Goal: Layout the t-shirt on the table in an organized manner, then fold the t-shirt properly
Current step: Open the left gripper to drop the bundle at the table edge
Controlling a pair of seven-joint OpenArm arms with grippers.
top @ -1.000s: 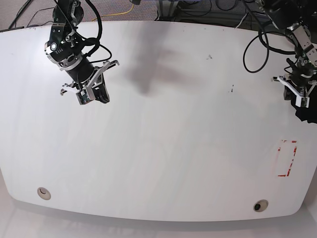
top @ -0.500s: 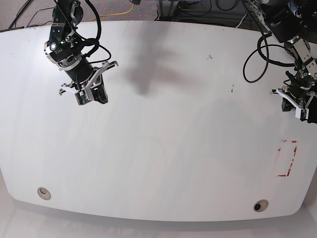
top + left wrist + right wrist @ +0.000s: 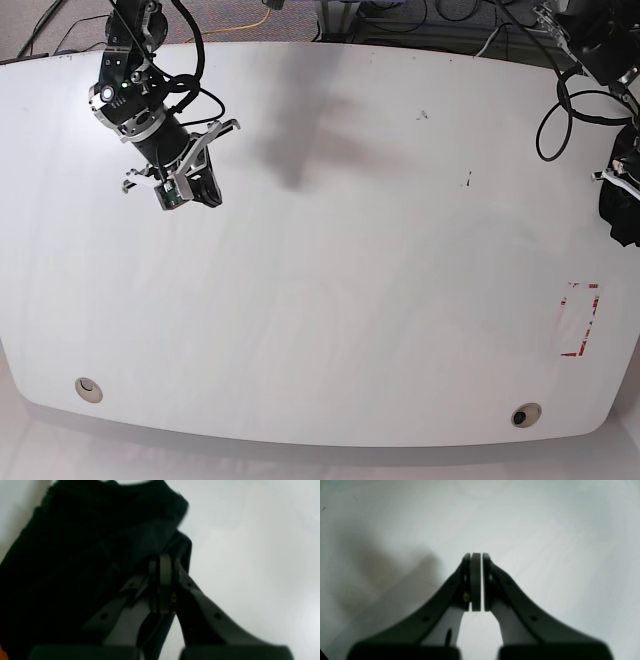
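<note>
Tabletop (image 3: pixel 330 300) lies broad and bare from the near curved edge to the far one. Right pincer (image 3: pixel 476 580) hangs closed on nothing over the far corner. Left pincer (image 3: pixel 162 580) is shut over the t-shirt (image 3: pixel 75 555), a dark crumpled bunch at the tabletop's side edge; unclear whether cloth is pinched.

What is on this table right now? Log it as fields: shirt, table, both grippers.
t-shirt: black, bunched at the table's edge, not laid out
table: white, glossy
left gripper: shut, over the cloth; unclear whether cloth is pinched
right gripper: shut, holding nothing, above bare tabletop
red tape rectangle: nothing on it
grommet holes: two, near the front edge
</note>
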